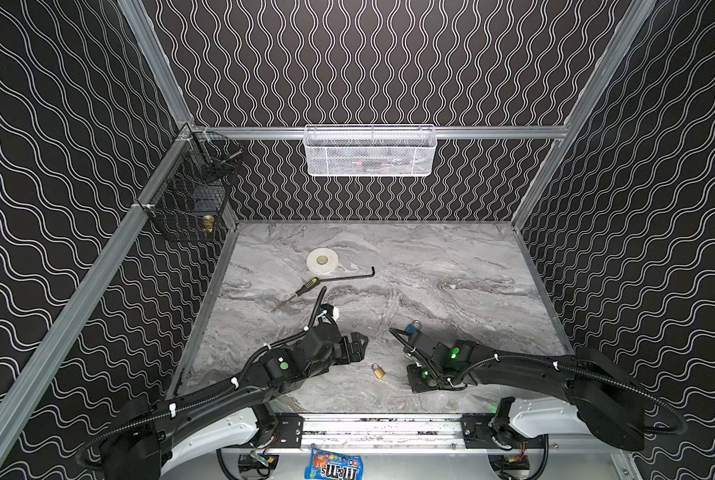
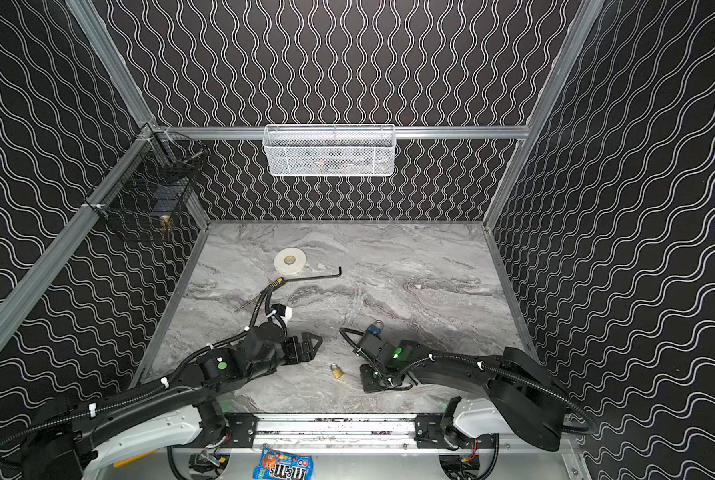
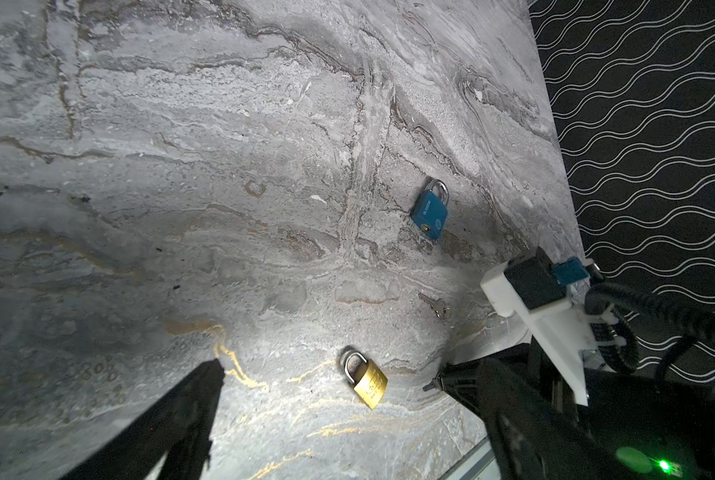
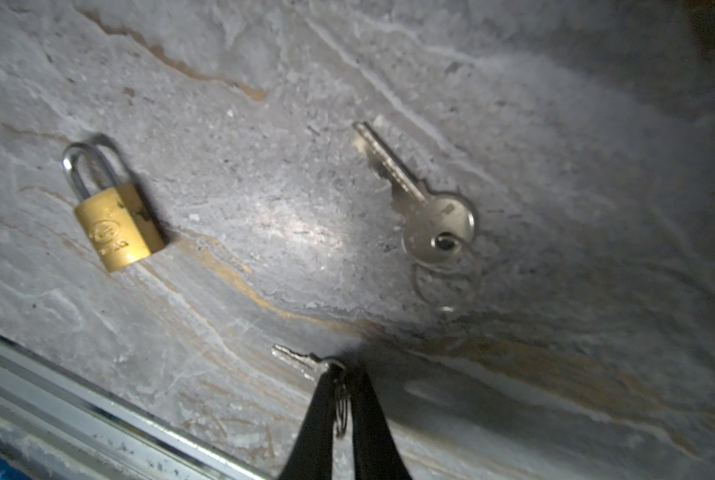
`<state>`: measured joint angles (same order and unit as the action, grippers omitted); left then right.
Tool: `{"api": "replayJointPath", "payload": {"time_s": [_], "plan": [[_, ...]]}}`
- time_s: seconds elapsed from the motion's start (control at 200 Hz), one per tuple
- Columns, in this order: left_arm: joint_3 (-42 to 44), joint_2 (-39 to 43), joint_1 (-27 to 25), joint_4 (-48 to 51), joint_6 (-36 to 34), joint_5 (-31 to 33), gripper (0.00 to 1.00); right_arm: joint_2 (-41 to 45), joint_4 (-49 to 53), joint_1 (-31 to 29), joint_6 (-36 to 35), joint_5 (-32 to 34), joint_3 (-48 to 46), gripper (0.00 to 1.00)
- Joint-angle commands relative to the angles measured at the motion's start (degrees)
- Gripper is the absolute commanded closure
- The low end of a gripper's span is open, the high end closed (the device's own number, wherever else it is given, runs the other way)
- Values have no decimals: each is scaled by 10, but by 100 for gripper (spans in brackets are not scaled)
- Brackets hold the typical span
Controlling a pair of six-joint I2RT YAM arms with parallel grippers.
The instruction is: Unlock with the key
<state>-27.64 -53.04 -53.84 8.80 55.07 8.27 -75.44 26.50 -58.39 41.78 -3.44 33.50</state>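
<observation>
- Near the front edge of the bench (image 1: 451, 257), the right gripper (image 4: 337, 374) is pinched on the head of a small key (image 4: 295, 356). The blade pokes out sideways past the fingertips, and the key's ring is caught between the jaws.
- A larger key (image 4: 430, 208) lies flat on the bench with its own ring, apart from the gripper and not held.
- Off to one side of the held key, the brass padlock (image 4: 115, 220) lies flat with its shackle closed. The blue padlock (image 3: 429, 212) lies farther back, also closed.
- The left gripper (image 1: 362, 347) is spread wide, holds nothing, and hangs near the brass padlock.
- The step in hand looks like securing the key. The pinch should bear on the flat head and not only on the ring, or the blade may swivel once it meets the keyway.
- A straight lift off the bench, with the blade kept level and in line, should make insertion easier.
- Which lock this key fits cannot be told (its small size hints at the brass one).
- The free gripper will probably need to clamp the lock's body, keyway turned toward the blade, so that the lock does not slide away.
</observation>
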Motion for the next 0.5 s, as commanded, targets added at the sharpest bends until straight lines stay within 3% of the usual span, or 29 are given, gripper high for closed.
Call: {"api": "replayJointPath", "payload": {"time_s": [0.0, 0.275, 0.495], "plan": [[-5, 5, 0, 6, 2, 4, 1, 10, -13, -1, 16, 1, -3, 92], [-3, 24, 0, -7, 12, 3, 1, 31, -30, -1, 26, 5, -4, 100], [-7, 30, -1, -36, 36, -8, 1, 54, -55, 0, 29, 12, 10, 100]]}}
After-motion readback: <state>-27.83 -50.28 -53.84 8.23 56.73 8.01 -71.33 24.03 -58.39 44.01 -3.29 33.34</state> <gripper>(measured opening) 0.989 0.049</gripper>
